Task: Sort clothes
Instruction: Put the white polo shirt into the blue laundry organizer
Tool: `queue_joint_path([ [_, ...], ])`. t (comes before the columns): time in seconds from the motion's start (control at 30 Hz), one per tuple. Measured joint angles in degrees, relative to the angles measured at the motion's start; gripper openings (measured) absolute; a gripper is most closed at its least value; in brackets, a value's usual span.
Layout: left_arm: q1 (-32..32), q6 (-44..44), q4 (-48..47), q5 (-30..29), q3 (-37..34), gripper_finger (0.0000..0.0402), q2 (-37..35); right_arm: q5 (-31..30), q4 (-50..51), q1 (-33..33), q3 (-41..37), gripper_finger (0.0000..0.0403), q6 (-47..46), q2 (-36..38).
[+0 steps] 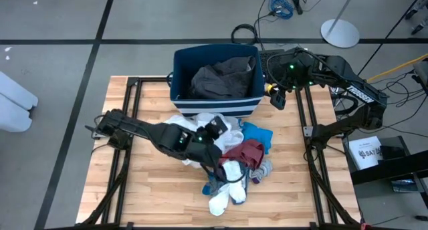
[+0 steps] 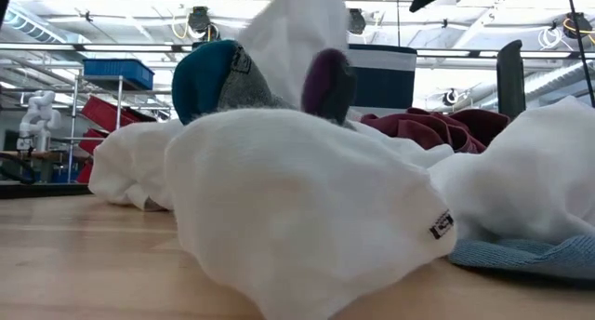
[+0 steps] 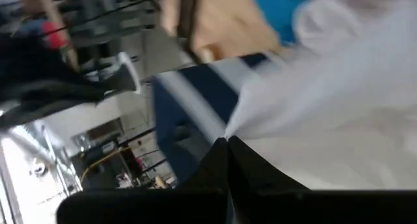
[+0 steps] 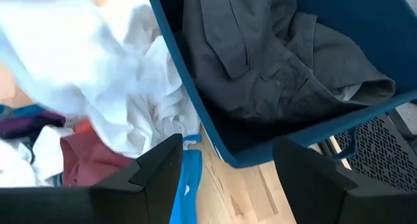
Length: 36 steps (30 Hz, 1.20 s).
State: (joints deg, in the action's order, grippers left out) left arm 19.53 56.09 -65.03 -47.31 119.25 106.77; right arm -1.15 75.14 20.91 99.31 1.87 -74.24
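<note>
A pile of clothes lies mid-table: a white garment (image 1: 200,123), a bright blue piece (image 1: 257,134), a maroon piece (image 1: 244,153), white socks (image 1: 224,190) and a grey sock (image 1: 262,168). A dark grey garment (image 1: 221,76) lies inside the navy bin (image 1: 214,104) at the far edge. My left gripper (image 1: 214,130) is shut on the white garment at the pile's far side. My right gripper (image 1: 277,96) hangs open and empty beside the bin's right wall; its view shows the bin (image 4: 215,139) and the grey garment (image 4: 273,61). My left gripper pinches a gathered bit of the white garment (image 3: 244,123) between its two shut fingers, reaching in from the table's left. Creases fan out from the fingertips. One layer or several, I cannot tell. The held part rises in a peak (image 2: 297,22); the rest lies on the pile.
The bin has white stripes on its near wall (image 1: 221,109) and stands right behind the pile. Bare wood lies to the left (image 1: 140,183) and right (image 1: 294,183) of the pile. Black frame rails (image 1: 301,123) run along the table's sides.
</note>
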Motion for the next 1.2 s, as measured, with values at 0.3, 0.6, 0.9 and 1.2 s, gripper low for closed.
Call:
queue_joint_path([
  [0.3, -0.06, 2.68, 2.09, -3.93, 14.96, 0.0001, -1.79, 0.10, 0.59, -1.45, 0.00, 0.0226, 1.25, 0.00],
  [0.6, -0.80, 13.28, 8.36, -15.24, 15.70, 0.0001, -8.51, 4.59, -4.94, -10.17, 0.02, 0.0226, 2.41, 0.00],
  [0.9, -0.67, 0.98, 9.04, -15.71, 15.70, 0.0001, -17.69, 4.54, -23.77, -17.60, -11.82, 0.0226, 5.08, 0.70],
  [1.2, -0.68, -19.91, 4.72, -12.66, 15.75, 0.0001, -26.04, 4.10, -60.34, -21.19, -34.15, 0.0226, 8.68, -0.87],
])
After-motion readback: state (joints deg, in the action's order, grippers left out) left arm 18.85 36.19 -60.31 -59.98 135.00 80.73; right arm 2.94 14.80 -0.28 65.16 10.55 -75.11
